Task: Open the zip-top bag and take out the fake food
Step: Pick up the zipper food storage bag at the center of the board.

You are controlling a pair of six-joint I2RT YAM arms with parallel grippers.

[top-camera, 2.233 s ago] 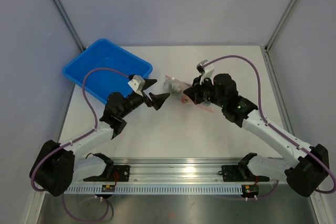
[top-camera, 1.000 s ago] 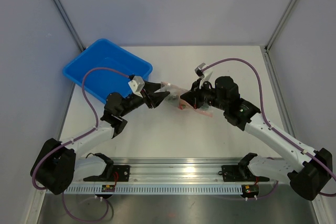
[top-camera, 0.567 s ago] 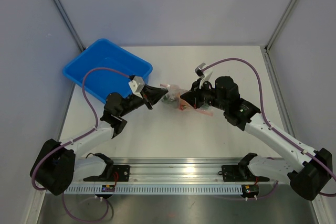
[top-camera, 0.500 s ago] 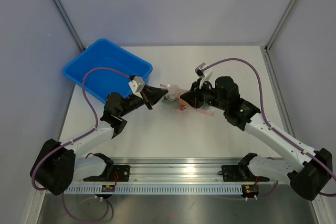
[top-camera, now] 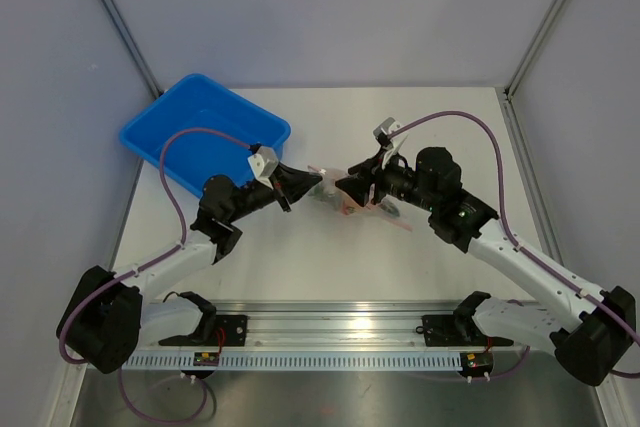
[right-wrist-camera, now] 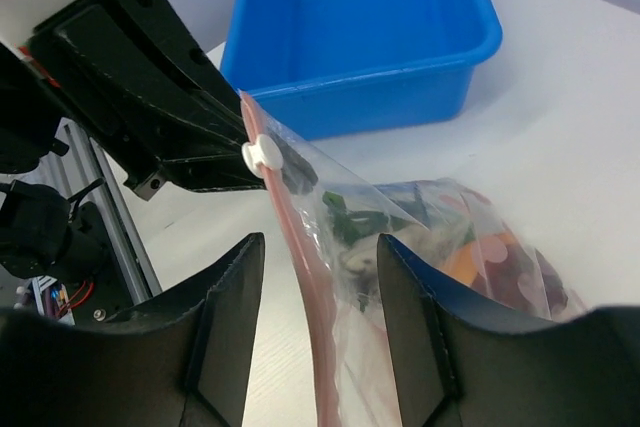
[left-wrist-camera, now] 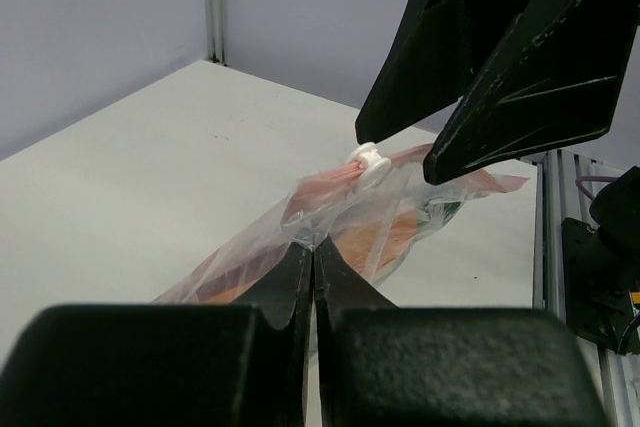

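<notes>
The zip-top bag (top-camera: 338, 199) is held up over the table's middle between my two grippers. My left gripper (left-wrist-camera: 312, 247) is shut, pinching the clear plastic at the bag's end (left-wrist-camera: 300, 222). The right gripper (right-wrist-camera: 320, 239) is open, and the pinkish zip strip (right-wrist-camera: 312, 292) runs down between its spread fingers without touching either. A white slider (right-wrist-camera: 262, 152) sits at the strip's top, next to the left gripper (right-wrist-camera: 150, 77). Inside the bag the fake food shows: a green piece (right-wrist-camera: 345, 217), an orange piece (right-wrist-camera: 470, 259) and dark red bits (right-wrist-camera: 520, 282).
The blue bin (top-camera: 205, 132) stands at the back left of the table, close behind the left gripper, and shows nothing inside (right-wrist-camera: 360, 7). Grey walls enclose the table on three sides. The metal rail (top-camera: 340, 332) with both arm bases runs along the near edge.
My left gripper has shut on the bag's end. The right gripper has opened, letting go of the zip strip, and has moved slightly up and left.
</notes>
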